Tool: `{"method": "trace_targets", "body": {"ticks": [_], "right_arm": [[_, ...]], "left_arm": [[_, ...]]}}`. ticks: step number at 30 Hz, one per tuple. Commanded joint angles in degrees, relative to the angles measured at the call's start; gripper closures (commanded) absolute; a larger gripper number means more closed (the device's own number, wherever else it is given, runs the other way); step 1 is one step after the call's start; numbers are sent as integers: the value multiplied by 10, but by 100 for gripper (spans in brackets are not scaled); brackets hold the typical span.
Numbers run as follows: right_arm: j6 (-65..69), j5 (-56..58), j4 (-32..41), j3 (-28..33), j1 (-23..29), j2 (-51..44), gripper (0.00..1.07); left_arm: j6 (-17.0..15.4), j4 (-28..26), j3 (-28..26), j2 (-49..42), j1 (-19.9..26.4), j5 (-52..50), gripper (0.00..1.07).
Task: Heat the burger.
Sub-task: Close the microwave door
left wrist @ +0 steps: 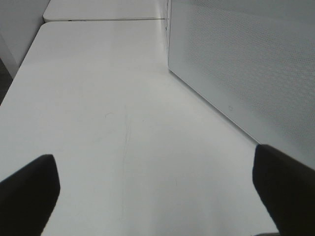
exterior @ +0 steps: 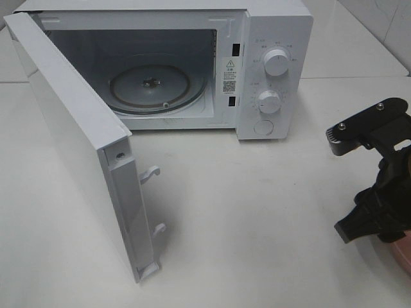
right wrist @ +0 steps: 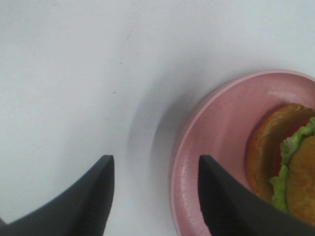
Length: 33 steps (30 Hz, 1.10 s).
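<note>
The microwave stands at the upper middle of the exterior frame on the white bench, its door swung wide at the left and the glass turntable bare. At the right edge, the right pincer is released, its fingers straddling the rim of the pink plate. The burger lies on that plate. The left pincer hangs fully released above bare bench.

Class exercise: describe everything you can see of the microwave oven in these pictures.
The microwave oven is a white box standing on the white table. Its door is swung fully open, two latch hooks jutting from its free edge. The lit cavity holds only a round glass turntable. The right-hand panel carries two round knobs above a round button. Nothing else touches it.
</note>
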Motion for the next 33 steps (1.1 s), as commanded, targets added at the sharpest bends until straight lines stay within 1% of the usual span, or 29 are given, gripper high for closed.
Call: {"method": "trace_targets", "body": {"ticks": [1, 2, 3, 4, 5, 6, 7, 8, 9, 10, 11, 12, 13, 14, 20, 22, 25, 26, 28, 30, 33], "right_arm": [[-58, 2, 43, -2, -2, -25, 55], [-80, 2, 62, -2, -2, -37, 55], [-118, 2, 96, -2, -2, -57, 54], [-118, 2, 96, -2, -2, -57, 54], [-156, 3, 129, -2, -2, -81, 51], [-174, 5, 147, -2, -2, -93, 49], [-174, 5, 147, -2, -2, -93, 49], [-202, 9, 176, -2, -2, -117, 44], [-202, 9, 176, -2, -2, -117, 44], [-226, 14, 202, -2, -2, -141, 39], [-238, 19, 211, -2, -2, -154, 36], [-238, 19, 211, -2, -2, -154, 36], [-250, 28, 226, -2, -2, -178, 31], [-254, 35, 231, -2, -2, -188, 29], [-254, 84, 235, -2, -2, -240, 29], [-254, 117, 237, -2, -2, -288, 31], [-254, 126, 239, -2, -2, -301, 31], [-254, 142, 245, -2, -2, -323, 31], [-254, 147, 249, -2, -2, -333, 31], [-254, 165, 250, 6, -3, -392, 31], [-254, 168, 250, 9, -4, -405, 31]], "left_arm": [[-4, -3, 2, -11, 1, -8, 6], [-4, -3, 2, -11, 1, -8, 6], [-4, -3, 2, -11, 1, -8, 6], [-4, -3, 2, -11, 1, -8, 6], [-4, -3, 2, -11, 1, -8, 6], [-4, -3, 2, -11, 1, -8, 6], [-4, -3, 2, -11, 1, -8, 6], [-4, -3, 2, -11, 1, -8, 6], [-4, -3, 2, -11, 1, -8, 6], [-4, -3, 2, -11, 1, -8, 6], [-4, -3, 2, -11, 1, -8, 6], [-4, -3, 2, -11, 1, -8, 6], [-4, -3, 2, -11, 1, -8, 6], [-4, -3, 2, -11, 1, -8, 6], [-4, -3, 2, -11, 1, -8, 6], [-4, -3, 2, -11, 1, -8, 6], [-4, -3, 2, -11, 1, -8, 6], [-4, -3, 2, -11, 1, -8, 6], [-4, -3, 2, -11, 1, -8, 6], [-4, -3, 2, -11, 1, -8, 6], [-4, -3, 2, -11, 1, -8, 6]]}}
